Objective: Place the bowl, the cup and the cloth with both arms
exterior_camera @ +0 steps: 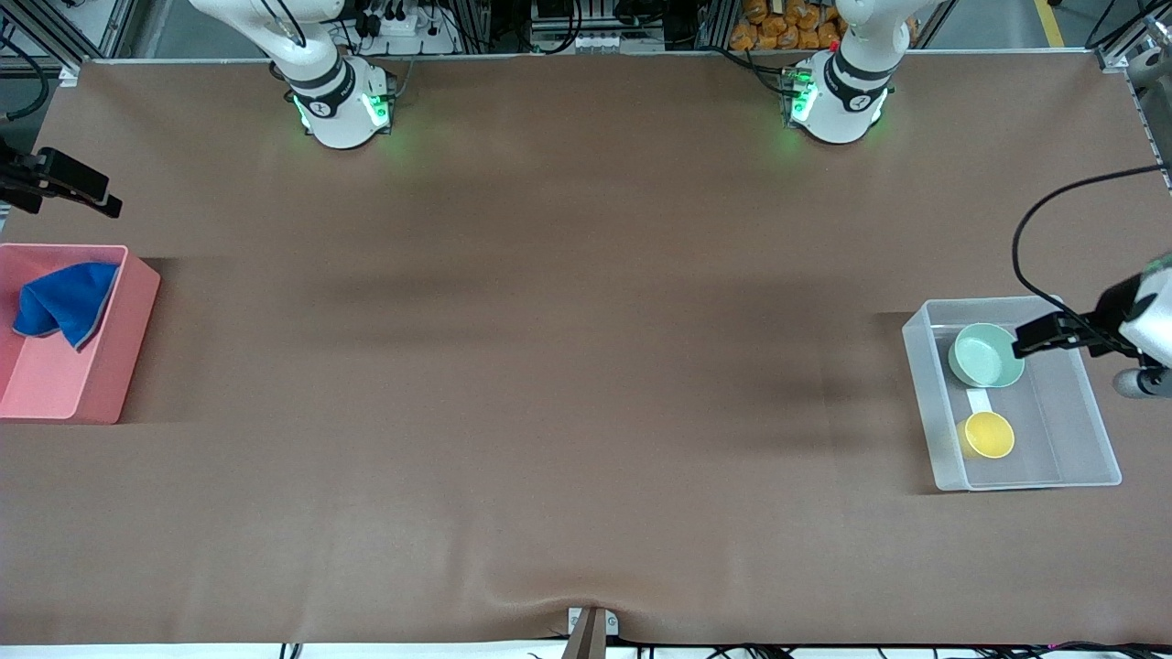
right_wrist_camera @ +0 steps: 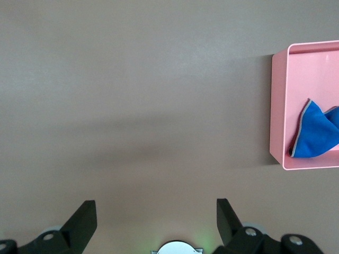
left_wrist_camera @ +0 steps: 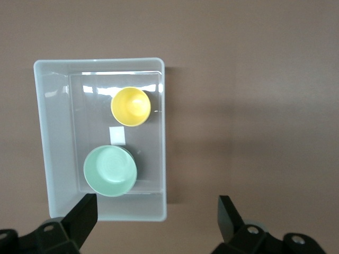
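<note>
The mint green bowl (exterior_camera: 986,355) and the yellow cup (exterior_camera: 987,435) sit apart in a clear plastic bin (exterior_camera: 1090,430) at the left arm's end of the table. The left wrist view shows the bowl (left_wrist_camera: 110,170), the cup (left_wrist_camera: 131,106) and the bin (left_wrist_camera: 53,132) from high above. My left gripper (exterior_camera: 1027,340) (left_wrist_camera: 156,203) is open and empty, up over the bin's edge beside the bowl. The blue cloth (exterior_camera: 62,302) (right_wrist_camera: 315,132) lies crumpled in a pink bin (exterior_camera: 101,366) (right_wrist_camera: 278,106) at the right arm's end. My right gripper (exterior_camera: 96,197) (right_wrist_camera: 156,206) is open and empty, up over bare table beside the pink bin.
A small white label (exterior_camera: 978,401) (left_wrist_camera: 117,136) lies on the clear bin's floor between bowl and cup. The brown table cover (exterior_camera: 549,366) stretches between the two bins. The arms' green-lit bases (exterior_camera: 343,105) stand along the table's edge farthest from the camera.
</note>
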{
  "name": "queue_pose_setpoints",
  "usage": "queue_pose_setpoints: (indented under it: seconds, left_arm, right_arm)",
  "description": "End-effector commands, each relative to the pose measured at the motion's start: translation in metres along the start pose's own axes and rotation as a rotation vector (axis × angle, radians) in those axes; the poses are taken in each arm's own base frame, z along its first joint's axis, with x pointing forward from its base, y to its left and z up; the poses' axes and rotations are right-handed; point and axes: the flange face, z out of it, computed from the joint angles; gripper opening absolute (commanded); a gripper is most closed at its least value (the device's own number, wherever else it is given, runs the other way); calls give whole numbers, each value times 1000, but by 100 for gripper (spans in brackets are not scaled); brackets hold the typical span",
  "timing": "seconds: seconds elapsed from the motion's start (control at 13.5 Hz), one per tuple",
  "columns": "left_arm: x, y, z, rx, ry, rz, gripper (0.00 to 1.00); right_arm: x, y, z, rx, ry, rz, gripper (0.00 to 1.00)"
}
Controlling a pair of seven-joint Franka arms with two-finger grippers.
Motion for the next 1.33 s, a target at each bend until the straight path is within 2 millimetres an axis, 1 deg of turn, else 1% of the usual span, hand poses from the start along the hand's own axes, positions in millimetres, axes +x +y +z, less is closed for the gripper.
queue_pose_setpoints:
  seconds: [0.0, 0.07, 0.37, 0.52, 0.59, 0.81, 0.89, 1.26]
  left_arm:
    - [-21, 37, -29, 45, 8, -49, 100]
    - [-26, 45, -39, 43, 10, -55, 100]
    - [-61, 53, -81, 3, -8, -56, 100]
    - [-81, 53, -94, 10, -1, -36, 100]
    - [-87, 55, -99, 11, 5, -30, 100]
    - [-89, 58, -103, 9, 10, -24, 100]
    - [-95, 54, -110, 10, 17, -29, 100]
    - [-91, 49, -106, 16, 10, -46, 100]
  right_arm:
    - [-3, 10, -1, 8, 3, 23, 100]
    - [-2, 11, -1, 9, 5, 23, 100]
    - [-1, 6, -2, 8, 17, 14, 100]
    - [0, 5, -3, 8, 29, 12, 100]
    - [1, 5, -3, 8, 28, 12, 100]
    - [1, 5, -2, 8, 25, 12, 100]
    - [1, 5, -2, 8, 26, 12, 100]
    - [0, 6, -2, 8, 25, 14, 100]
